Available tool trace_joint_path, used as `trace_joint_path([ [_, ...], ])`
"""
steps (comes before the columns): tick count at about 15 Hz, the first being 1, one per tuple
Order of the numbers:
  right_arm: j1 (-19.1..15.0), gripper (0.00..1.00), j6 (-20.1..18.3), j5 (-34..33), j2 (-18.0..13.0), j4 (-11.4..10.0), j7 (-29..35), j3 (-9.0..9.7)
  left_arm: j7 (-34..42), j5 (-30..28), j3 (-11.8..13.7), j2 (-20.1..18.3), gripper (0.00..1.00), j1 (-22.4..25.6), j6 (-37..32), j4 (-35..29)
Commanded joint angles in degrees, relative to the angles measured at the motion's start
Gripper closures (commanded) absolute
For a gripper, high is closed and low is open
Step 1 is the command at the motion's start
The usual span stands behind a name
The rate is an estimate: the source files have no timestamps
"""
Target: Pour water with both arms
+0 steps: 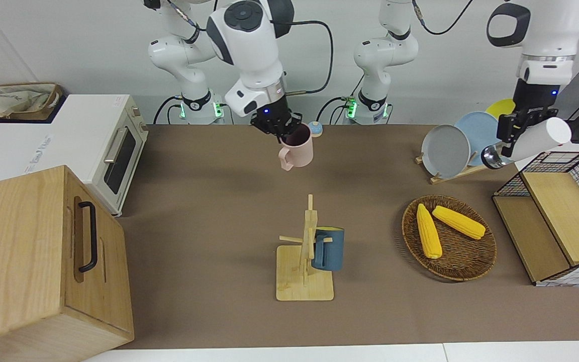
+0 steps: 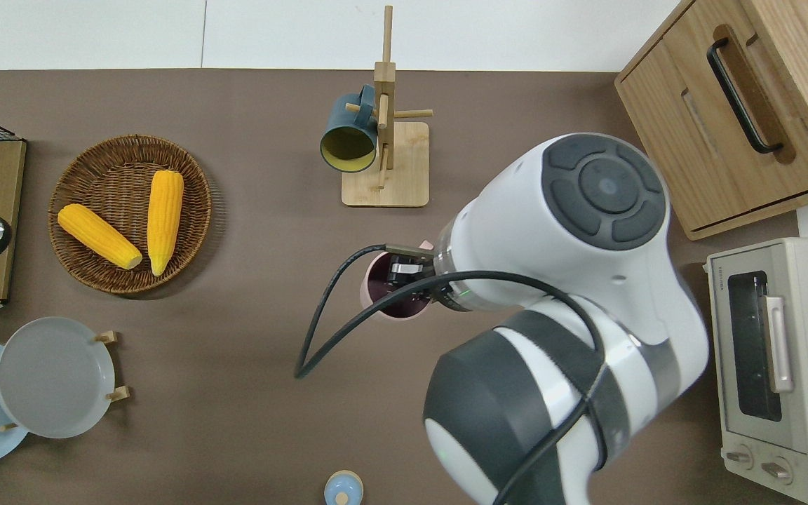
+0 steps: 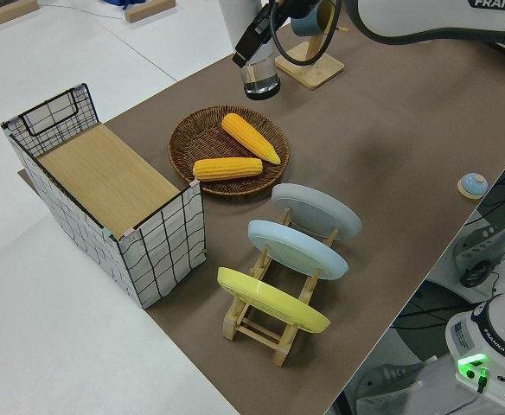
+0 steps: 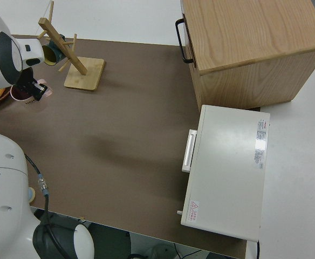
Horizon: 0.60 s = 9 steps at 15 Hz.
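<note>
Holding the pink mug (image 1: 297, 149) by its rim, the right hand (image 1: 275, 124) pinches the mug wall, 1 finger inside, and carries it upright above the middle of the brown surface (image 1: 209, 241). The left hand (image 1: 513, 131) grips a white bottle (image 1: 533, 142), tilted, metal end lowest, near the wire basket (image 1: 566, 221) at the left arm's end. Mug and bottle are well apart. Risk: if the bottle tips over before the 2 vessels meet, any water in it could land on the surface or the corn basket (image 1: 449, 237). A rim pinch may also let the mug swing.
</note>
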Motion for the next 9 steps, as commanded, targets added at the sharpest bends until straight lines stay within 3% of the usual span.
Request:
trace_joint_path([
  [1,0.9,1.000,5.2,1.5,0.6,-1.6,6.6,2.90,-3.5,1.9,-1.3,-7.8,1.00,-0.7,7.8,-12.3],
  [4,3.9,1.000,10.6,1.4,3.5,-1.5,11.1,3.61,-4.2,1.9,-2.2,-10.7,1.00,-0.7,8.8,-16.6],
  [6,4.3,1.000,12.1,1.4,5.2,-1.4,11.8,3.96,-4.4,1.9,-2.9,-12.0,1.00,-0.7,8.8,-18.5],
  [9,5.9,1.000,16.4,0.7,9.6,-1.2,13.1,4.40,-4.8,1.9,-4.0,-14.4,1.00,-0.5,8.8,-22.2],
])
